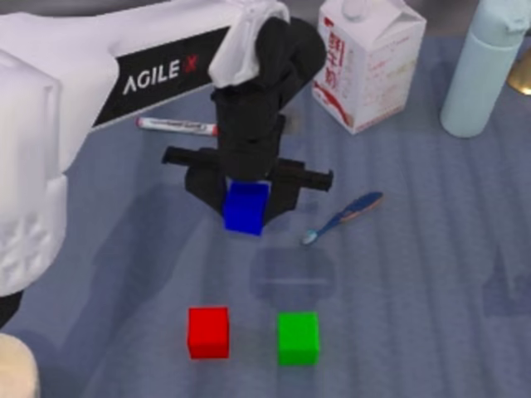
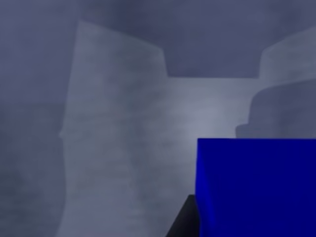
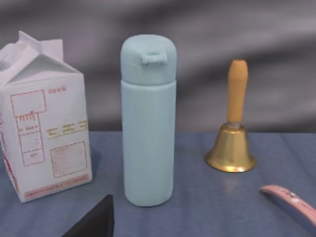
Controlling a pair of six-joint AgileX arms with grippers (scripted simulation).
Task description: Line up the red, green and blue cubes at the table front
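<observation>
My left gripper is shut on the blue cube and holds it above the middle of the table. The cube's square shadow falls on the cloth a little in front and to the right. In the left wrist view the blue cube fills the corner with one dark fingertip pressed to its side. The red cube and the green cube rest side by side near the front edge, red on the left, with a gap between them. My right arm is parked out of the top view.
A milk carton and a pale blue bottle stand at the back right, with a brass bell beyond. A slim blue toothbrush lies right of the gripper. A red-capped marker lies behind it.
</observation>
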